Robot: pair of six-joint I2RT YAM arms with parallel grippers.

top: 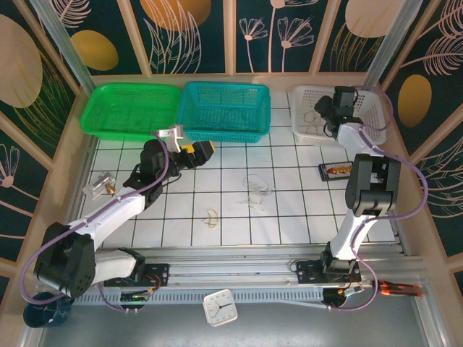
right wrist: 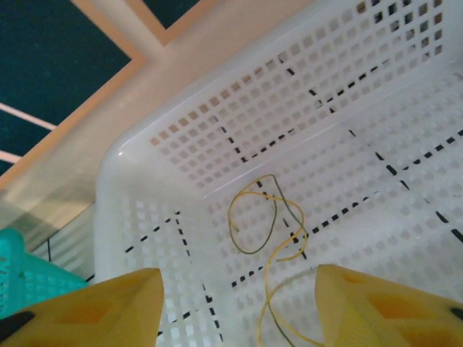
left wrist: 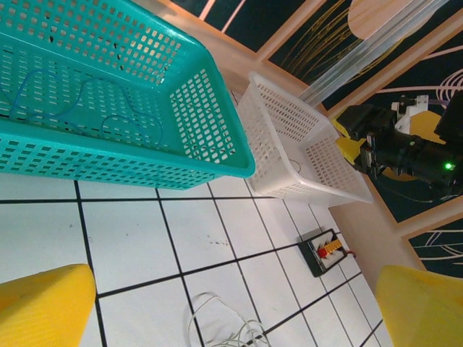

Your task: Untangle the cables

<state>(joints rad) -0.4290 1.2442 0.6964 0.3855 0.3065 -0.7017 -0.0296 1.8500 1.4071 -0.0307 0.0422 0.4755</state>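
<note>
Left gripper (left wrist: 231, 307) spread wide, empty, near teal basket (left wrist: 210, 108), cables (top: 255, 189) in loose pale loops mid-surface (top: 304, 217), crossings too fine to resolve, right gripper (right wrist: 239, 307) wide, empty, over white basket (right wrist: 145, 166) holding yellow wire (right wrist: 253, 224)

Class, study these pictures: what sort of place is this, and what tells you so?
Most likely a robotics lab test cell: a left arm and a right arm bolted at the near edge of a gridded table, fenced in by patterned panels.
</note>
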